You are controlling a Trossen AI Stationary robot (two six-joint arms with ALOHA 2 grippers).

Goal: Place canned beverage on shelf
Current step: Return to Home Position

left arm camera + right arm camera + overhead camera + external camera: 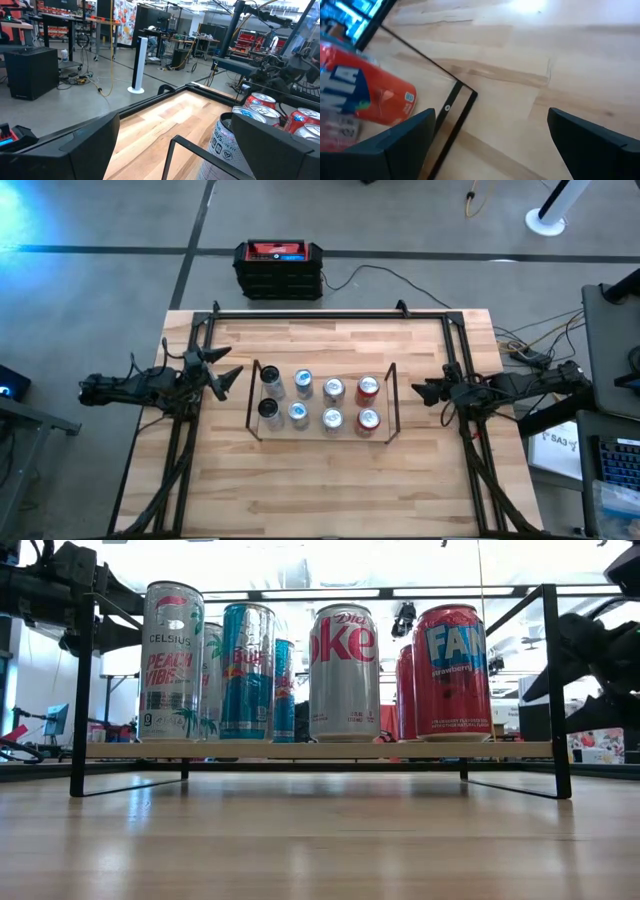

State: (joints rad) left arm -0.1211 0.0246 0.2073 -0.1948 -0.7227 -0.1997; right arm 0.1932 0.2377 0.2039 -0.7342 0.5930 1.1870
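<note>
The right claw (pixel 422 390) hangs spread wide and empty just beside one end of the shelf (pixel 349 404); the left claw (pixel 228 380), equally agape and empty, sits near the other end. Between them, eight cans (pixel 332 390) stand on the shelf in two rows.

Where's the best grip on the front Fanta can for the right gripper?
Upper side wall of the Fanta can, probably coming down from above with the right gripper. It stands upright at the shelf end. A gap shows toward the Diet Coke can and the end frame, while a second red can stands close behind, so pinch side to side.
</note>
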